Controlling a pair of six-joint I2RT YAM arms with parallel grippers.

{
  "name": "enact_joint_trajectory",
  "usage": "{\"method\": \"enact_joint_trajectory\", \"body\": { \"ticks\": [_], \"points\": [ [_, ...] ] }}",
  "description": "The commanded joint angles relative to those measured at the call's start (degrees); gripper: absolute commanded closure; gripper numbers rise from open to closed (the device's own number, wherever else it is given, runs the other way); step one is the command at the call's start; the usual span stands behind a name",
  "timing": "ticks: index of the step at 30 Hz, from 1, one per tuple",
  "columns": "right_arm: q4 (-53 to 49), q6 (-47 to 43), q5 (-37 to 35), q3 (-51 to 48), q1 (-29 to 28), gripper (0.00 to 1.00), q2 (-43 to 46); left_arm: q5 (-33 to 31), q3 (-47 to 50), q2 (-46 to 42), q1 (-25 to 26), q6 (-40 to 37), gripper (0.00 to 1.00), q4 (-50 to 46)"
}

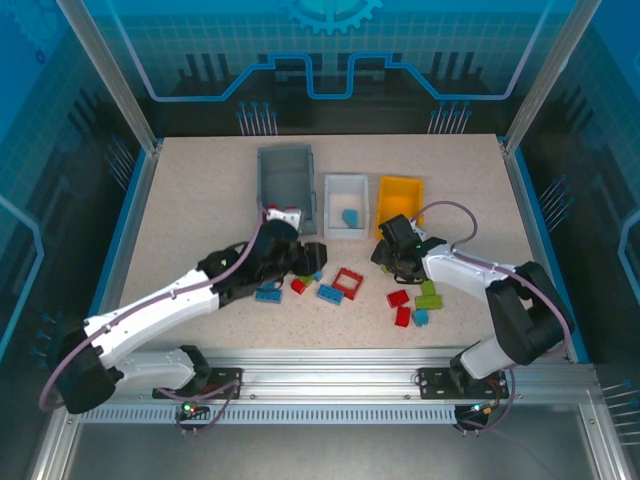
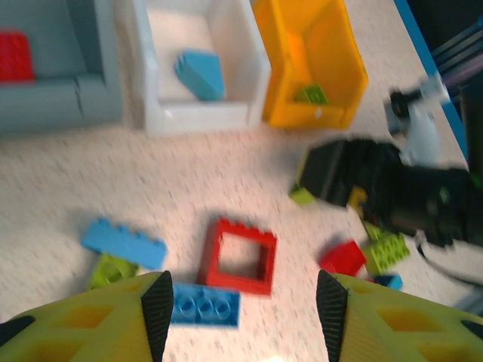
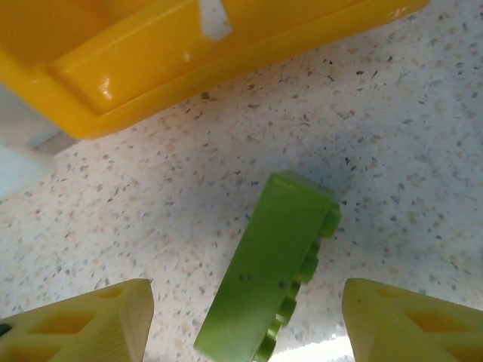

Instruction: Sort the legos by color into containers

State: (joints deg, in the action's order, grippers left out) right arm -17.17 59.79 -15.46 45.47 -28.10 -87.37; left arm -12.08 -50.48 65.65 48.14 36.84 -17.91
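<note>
Top: high, whole table (image 1: pixel 200 200). Left wrist: low, facing far. Right wrist: closest. All share orange bin (image 1: pixel 400 192).

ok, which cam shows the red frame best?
Left wrist: the red frame is large and whole, its hollow centre clear, though slightly blurred. Top external shows the frame whole but small.

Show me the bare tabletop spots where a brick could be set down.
Free: the table left of the grey bin; the back strip behind the white bin; the corner right of the orange bin. Crowded: the front centre, legos strewn around the red frame.
</note>
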Motion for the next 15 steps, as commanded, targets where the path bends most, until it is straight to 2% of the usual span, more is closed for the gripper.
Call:
{"method": "enact_joint_trajectory", "body": {
  "ticks": [1,4,9,13,15],
  "points": [
    [1.4,1.6,2.4,2.1,1.8,0.34,-2.5,0.1,5.8,-5.6,2.9,6.7,0.44,8.0],
    [0.0,2.4,3.1,2.4,2.2,0.42,-4.3,-1.0,10.0,-10.5,3.9,9.9,0.44,7.1],
    [-2.3,2.2,1.3,2.4,1.5,0.73,-2.7,-2.9,12.4,-15.4,4.0,10.7,0.44,4.6],
    [-8.0,-2.9,-7.1,6.8,-2.7,0.76,2.7,-1.6,12.9,-16.2,4.1,10.6,0.44,7.8],
    [-10.5,-5.4,-9.6,9.2,-2.5,0.76,3.3,-1.3,13.1,-16.0,4.0,11.0,0.44,9.5]
  ]
}}
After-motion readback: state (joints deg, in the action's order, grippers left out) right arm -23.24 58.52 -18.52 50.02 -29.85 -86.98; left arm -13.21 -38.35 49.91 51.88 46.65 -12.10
